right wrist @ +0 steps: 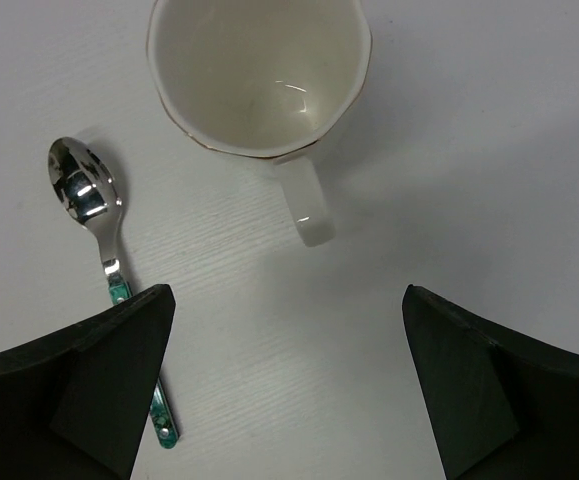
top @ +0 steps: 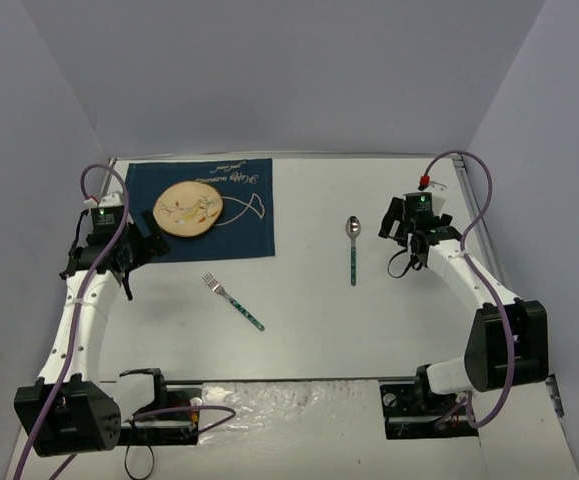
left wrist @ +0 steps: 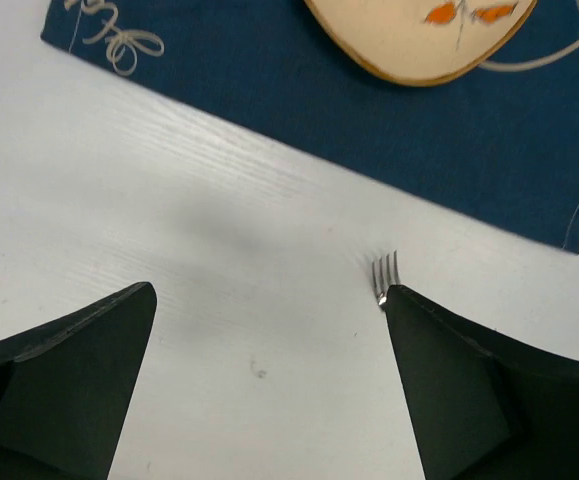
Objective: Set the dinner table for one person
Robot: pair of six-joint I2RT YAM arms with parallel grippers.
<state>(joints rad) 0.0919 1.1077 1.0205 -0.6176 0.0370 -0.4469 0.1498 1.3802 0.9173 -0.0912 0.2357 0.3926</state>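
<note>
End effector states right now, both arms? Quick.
Left end effector: open, holding nothing.
Right end effector: open, holding nothing.

The mat (top: 241,236) is dark blue, the cup (right wrist: 259,75) white

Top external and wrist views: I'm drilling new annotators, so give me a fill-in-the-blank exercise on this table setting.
1. The plate lies on the dark ___ mat.
2. The cup beside the spoon is ___ inside.
3. The left gripper and the right gripper stand open and hold ___.
Missing words: blue; empty; nothing.
</note>
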